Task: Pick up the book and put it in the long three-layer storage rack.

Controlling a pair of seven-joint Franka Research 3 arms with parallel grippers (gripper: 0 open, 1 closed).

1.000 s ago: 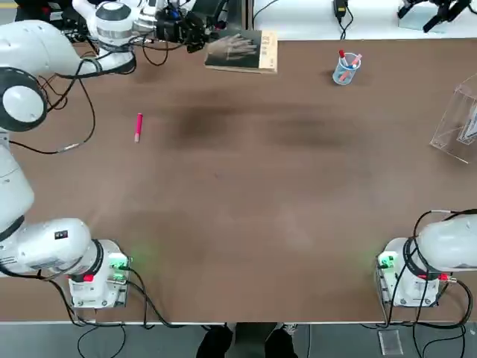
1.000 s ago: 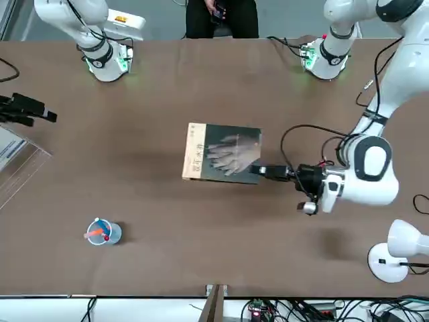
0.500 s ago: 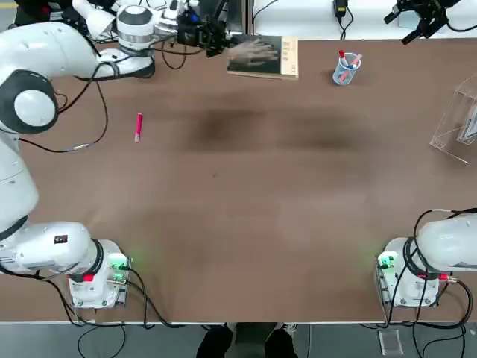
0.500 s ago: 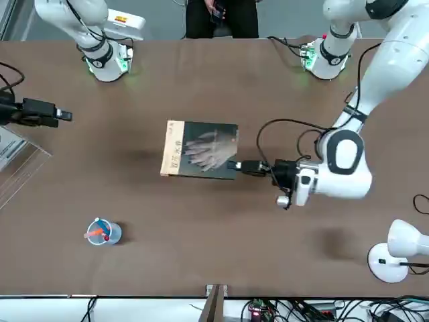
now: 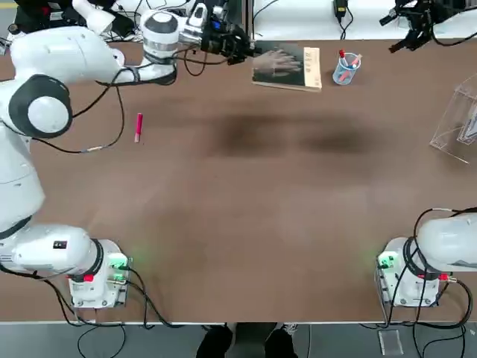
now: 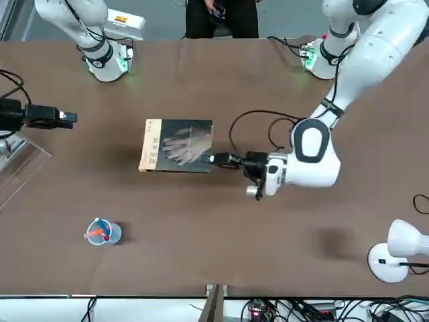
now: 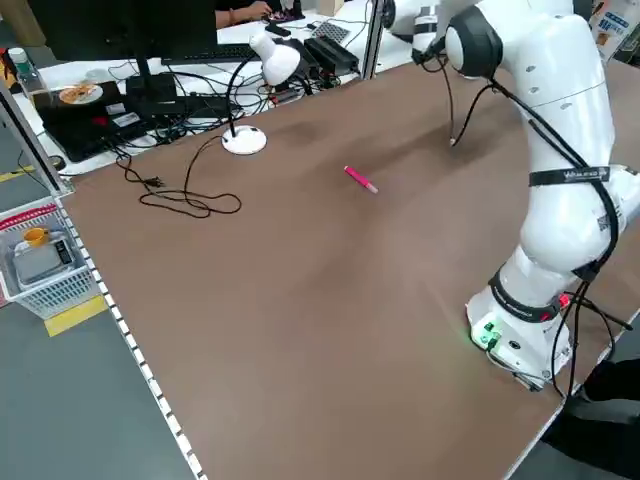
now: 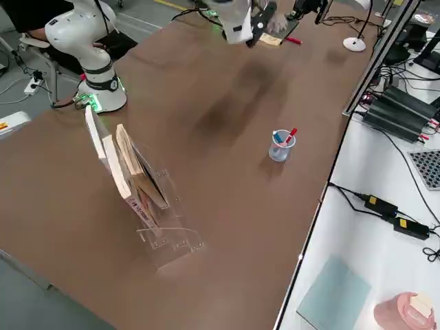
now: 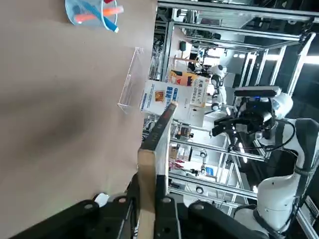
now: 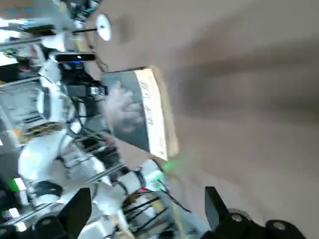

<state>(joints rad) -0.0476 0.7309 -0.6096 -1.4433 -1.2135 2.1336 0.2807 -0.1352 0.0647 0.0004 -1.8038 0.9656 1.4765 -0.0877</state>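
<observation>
Book [image 6: 176,145] held flat above the table [image 5: 246,201], cover up, pinched at one edge by the left gripper [image 6: 216,160], whose fingers are clamped tight on it; the grip is at the edge away from the tan strip, which I judge leaves the strip side free to lead into a slot. The long three-layer storage rack [image 8: 141,196] stands at the table's right edge and is the landmark here; it already holds a few thin books or boards leaning in its clear panels. Measured from the rack, the book is well apart, out over the far side of the table, and the small clear pen cup [image 5: 346,68] lies between the two, just beside the book; a pink pen [image 5: 139,127] lies farther still from the rack, beyond the book. The right gripper [image 5: 410,19] hangs in the air near the rack, on its far side, fingers spread wide with nothing between them; likely waiting for a handover, since the left arm looks stretched.
</observation>
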